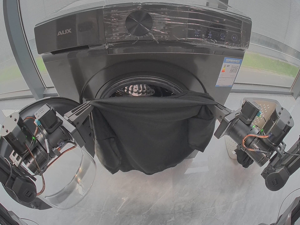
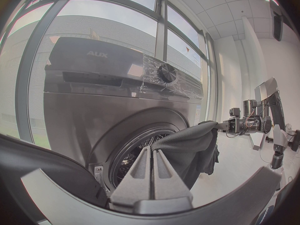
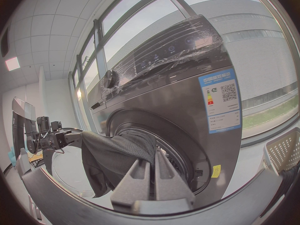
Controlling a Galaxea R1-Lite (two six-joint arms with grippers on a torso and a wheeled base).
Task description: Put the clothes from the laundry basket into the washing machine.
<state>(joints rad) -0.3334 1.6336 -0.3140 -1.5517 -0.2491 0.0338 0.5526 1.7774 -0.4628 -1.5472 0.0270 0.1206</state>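
Black cloth garment (image 1: 150, 132) clamped taut by left claw (image 1: 88, 106), right claw (image 1: 219, 107); drooping hem may be caught below drum mouth (image 1: 140, 90) of dark-grey washing machine (image 1: 175, 66).

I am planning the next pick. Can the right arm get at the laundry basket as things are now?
Probably not yet. The laundry basket stands just beside that arm, but the right gripper is shut on the black garment, stretched across to the left gripper.

Left arm (image 1: 50, 132), right arm (image 1: 250, 132): jaws closed
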